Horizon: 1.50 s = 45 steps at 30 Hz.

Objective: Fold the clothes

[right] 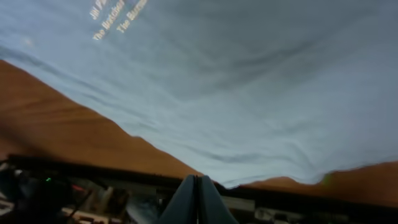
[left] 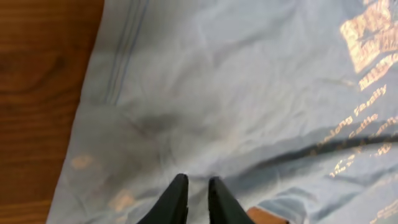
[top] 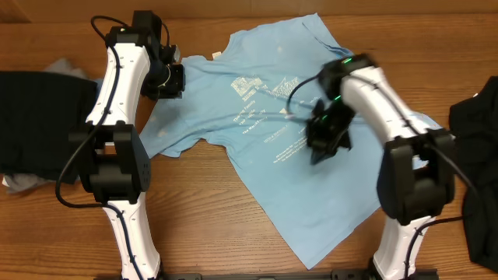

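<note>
Fingertips of the right gripper (right: 199, 182) fill the bottom of its wrist view, pressed flat together, with nothing held at their tips. The left gripper (left: 198, 182) shows two dark fingers nearly together, only a narrow slit between them, above a patch of cloth beside a stitched hem. Both claws are above the same object: the sky-blue T-shirt (top: 299, 198). It lies spread, front up and askew, across the middle of the wooden table (top: 210, 218) — collar toward the far edge, bottom hem toward the near right. Its pale print (top: 264, 101) sits between the two grippers. The left gripper is above the shirt's left shoulder area, and the right one is just beside the print's right end. Well apart from the shirt, a black garment (top: 39, 117) lies at the table's left edge over a scrap of grey cloth (top: 23, 183) — a second dark garment (top: 478, 155) lies at the right edge.
</note>
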### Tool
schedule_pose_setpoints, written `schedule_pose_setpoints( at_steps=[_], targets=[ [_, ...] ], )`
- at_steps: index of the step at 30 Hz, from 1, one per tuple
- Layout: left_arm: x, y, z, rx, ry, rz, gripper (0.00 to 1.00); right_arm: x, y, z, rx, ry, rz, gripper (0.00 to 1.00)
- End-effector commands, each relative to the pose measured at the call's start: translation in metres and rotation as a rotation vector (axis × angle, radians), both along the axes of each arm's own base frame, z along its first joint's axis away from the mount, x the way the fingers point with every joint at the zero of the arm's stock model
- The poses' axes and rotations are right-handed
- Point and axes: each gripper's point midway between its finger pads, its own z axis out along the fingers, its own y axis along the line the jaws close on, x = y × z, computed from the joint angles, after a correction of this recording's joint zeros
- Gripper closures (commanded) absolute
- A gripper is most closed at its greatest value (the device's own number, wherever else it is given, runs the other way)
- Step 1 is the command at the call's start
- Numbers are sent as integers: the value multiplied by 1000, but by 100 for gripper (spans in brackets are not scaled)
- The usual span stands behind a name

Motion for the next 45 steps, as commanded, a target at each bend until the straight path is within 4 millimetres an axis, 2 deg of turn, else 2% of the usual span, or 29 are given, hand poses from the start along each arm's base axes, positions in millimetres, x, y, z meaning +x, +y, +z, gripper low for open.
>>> schedule_pose_setpoints(
  at_steps=[1,2,3,11,14,20,25,30,33,38,42,45],
  targets=[
    [5,-12,-1,-7,-27,-39,90,-24,6,-24,-107,31,37,96],
    [6,-13,-3,-6,-32,-51,95,-27,5,-31,-132,22,63,96],
    [8,-15,-6,-5,-32,-62,96,-30,5,-37,-148,15,85,96],
    [15,-36,-38,17,-42,-226,96,-52,13,-64,-187,20,112,96],
    [24,-41,-46,25,-66,-234,96,-52,16,-68,-185,9,115,96],
    [47,-46,-48,25,-157,-238,96,-50,24,-71,-172,-23,135,96],
    [53,-42,-83,53,-134,-233,96,-56,28,-72,-218,-24,129,96],
    [46,-38,-115,70,-74,-229,96,-69,18,-80,-276,10,106,96],
    [44,-36,-124,80,-55,-220,96,-80,12,-89,-286,31,109,96],
    [40,-18,-129,173,-23,-175,96,-104,-9,-105,-361,71,95,96],
    [32,-5,-130,231,17,-143,96,-119,-30,-110,-453,96,91,96],
    [23,3,-130,243,58,-98,96,-128,-37,-111,-469,121,94,96]
  ],
)
